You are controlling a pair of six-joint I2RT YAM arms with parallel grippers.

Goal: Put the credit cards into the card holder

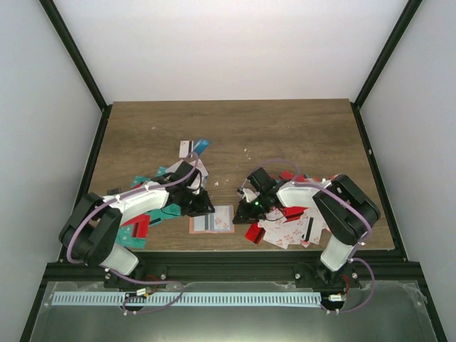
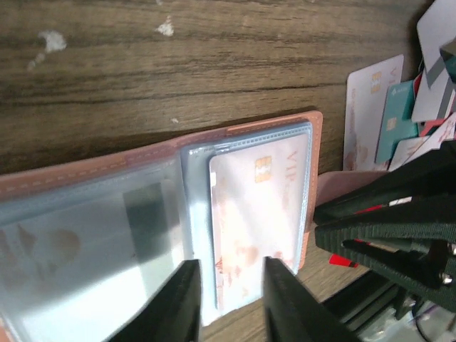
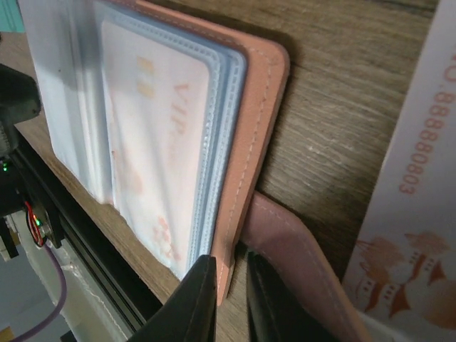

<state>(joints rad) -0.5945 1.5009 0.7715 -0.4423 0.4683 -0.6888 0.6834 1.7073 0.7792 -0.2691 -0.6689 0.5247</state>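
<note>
Top external view: card holder (image 1: 217, 222) lying open on the table (image 1: 299, 128), clear sleeves up. Down on its left half, left gripper (image 1: 201, 206); touching its right edge, right gripper (image 1: 242, 208). Left of the card holder, a heap of teal and red credit cards (image 1: 142, 222). Right of it, a spread of white cards (image 1: 292, 226) with red marks. Well behind it, a few more cards (image 1: 192, 148).

Left wrist view: VIP card (image 2: 260, 206), white with a gold chip, tucked inside the outermost clear sleeve of the card holder (image 2: 249, 132), salmon border showing around the sleeve. Left gripper (image 2: 231, 303) fingers (image 2: 187, 303) plainly apart over the sleeve's edge, card and plastic visible in the gap, nothing pinched. Just past the holder's end, the black right gripper (image 2: 399, 221); beyond that, loose white and teal cards (image 2: 374, 107).

Right wrist view: salmon cover of the card holder (image 3: 260, 107) with stitched rim, sleeves and the VIP card (image 3: 153, 157) stacked on it. Right gripper (image 3: 229, 306) fingers (image 3: 198, 303) only a narrow slit apart, the cover's rim running down into that slit — pressing it or merely beside it, cannot tell. Beside the holder, a white card (image 3: 420, 178) with red numerals.
</note>
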